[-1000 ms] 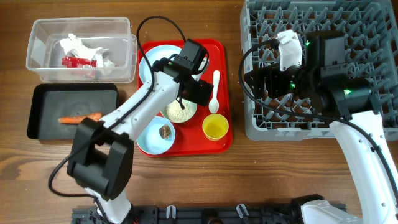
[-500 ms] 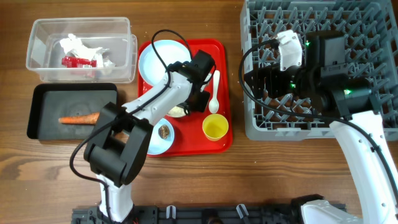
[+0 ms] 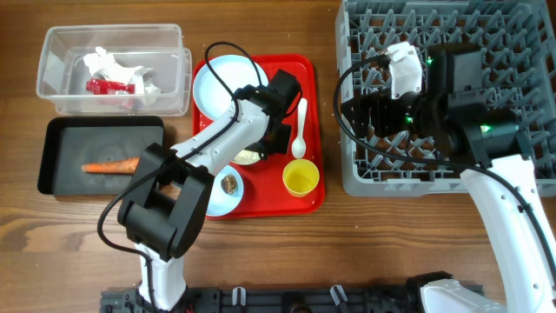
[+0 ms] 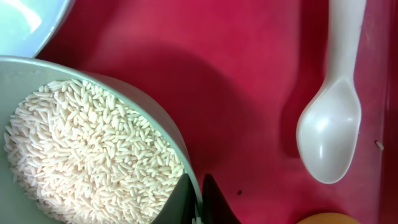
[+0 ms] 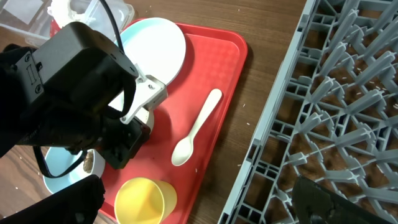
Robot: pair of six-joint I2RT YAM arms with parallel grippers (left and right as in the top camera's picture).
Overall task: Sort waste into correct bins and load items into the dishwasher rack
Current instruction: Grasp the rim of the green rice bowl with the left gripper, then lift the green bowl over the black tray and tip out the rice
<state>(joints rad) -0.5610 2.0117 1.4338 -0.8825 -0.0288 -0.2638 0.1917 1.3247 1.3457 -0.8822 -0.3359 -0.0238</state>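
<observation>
Left gripper (image 4: 198, 198) clamping pale green bowl (image 4: 25, 78) rim, rice (image 4: 87, 155) inside

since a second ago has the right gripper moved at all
No. Seen from overhead, the right gripper holds the same spot over the left side of the dishwasher rack.

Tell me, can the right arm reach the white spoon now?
Probably yes. The white spoon lies bare on the red tray, nothing over it; the left gripper is beside it, at the pale green bowl.
</observation>
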